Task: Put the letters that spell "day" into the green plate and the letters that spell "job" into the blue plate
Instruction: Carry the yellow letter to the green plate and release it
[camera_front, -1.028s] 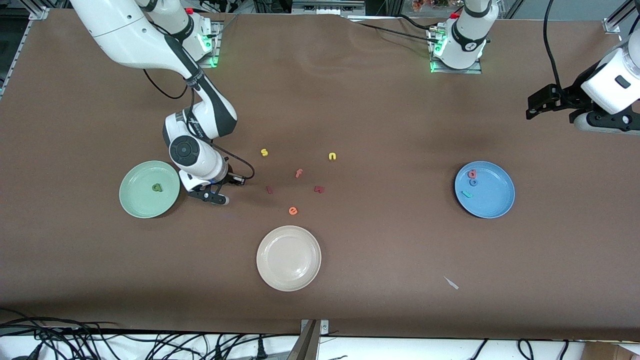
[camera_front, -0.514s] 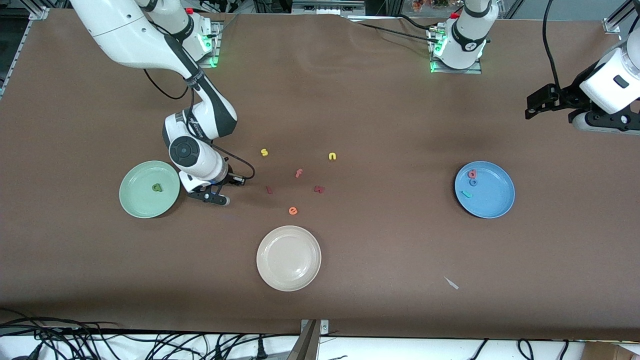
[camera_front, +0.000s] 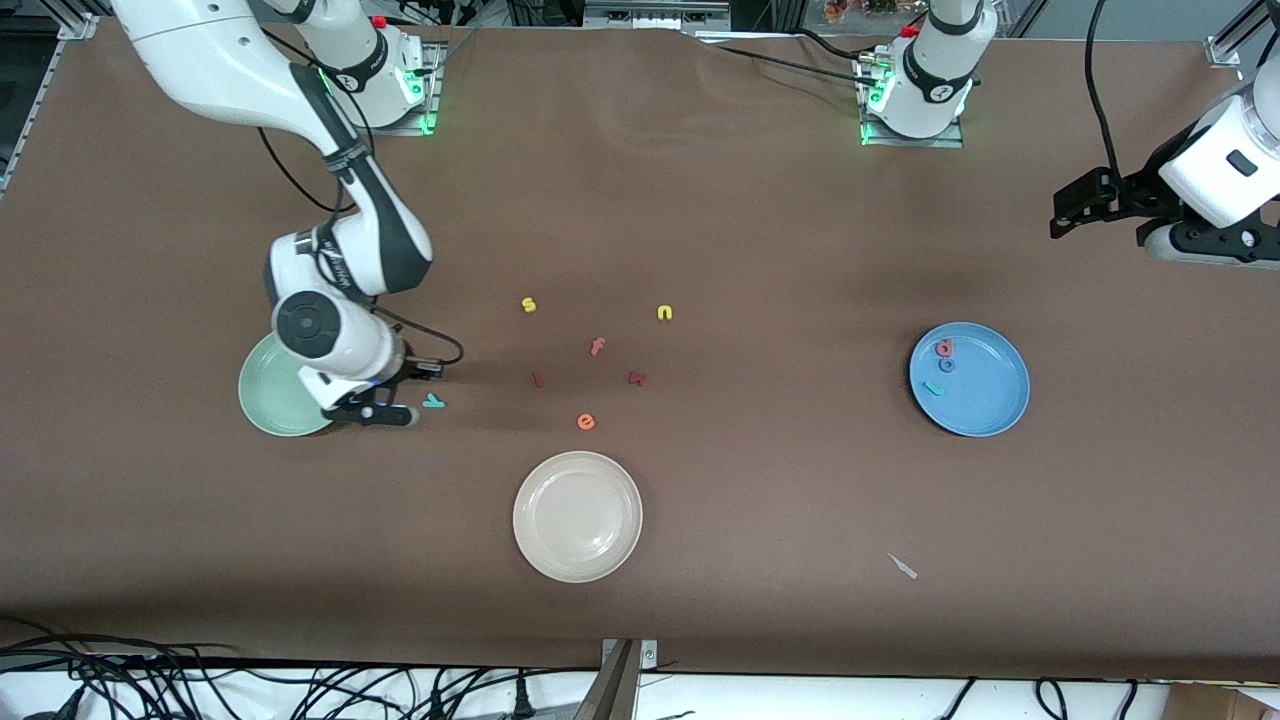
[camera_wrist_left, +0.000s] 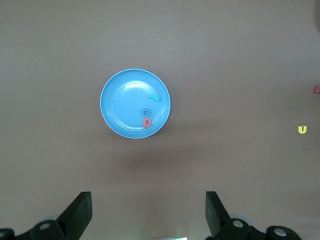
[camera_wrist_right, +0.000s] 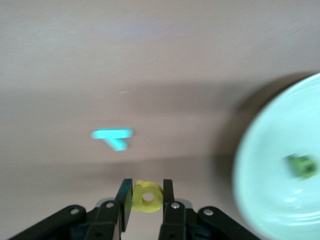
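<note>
Front view: the right gripper (camera_front: 385, 412) hangs at the edge of the green plate (camera_front: 262, 405), on the side toward the table's middle, with its wrist bent down steeply from an arm reaching out from its base. The y (camera_front: 433, 401) lies on the table just beside the gripper. The blue plate (camera_front: 985, 400) holds the j (camera_front: 933, 388), o (camera_front: 946, 365) and red d (camera_front: 944, 348). The left gripper (camera_front: 1075, 212) waits high above its end of the table.

Left wrist view: the left gripper's jaws stand wide apart and hold nothing; the blue plate with its 3 letters lies well below.

Right wrist view: the right gripper's jaws are pinched on the a (camera_wrist_right: 148, 196), gripping its 2 side edges. The green d (camera_wrist_right: 302, 165) rests inside the green plate.

Handling (a judgement): the foam letters are probably very light and soft, so a gentle pinch across the side edges should suffice. The y lies flat and thin, so grip it across its stem.
</note>
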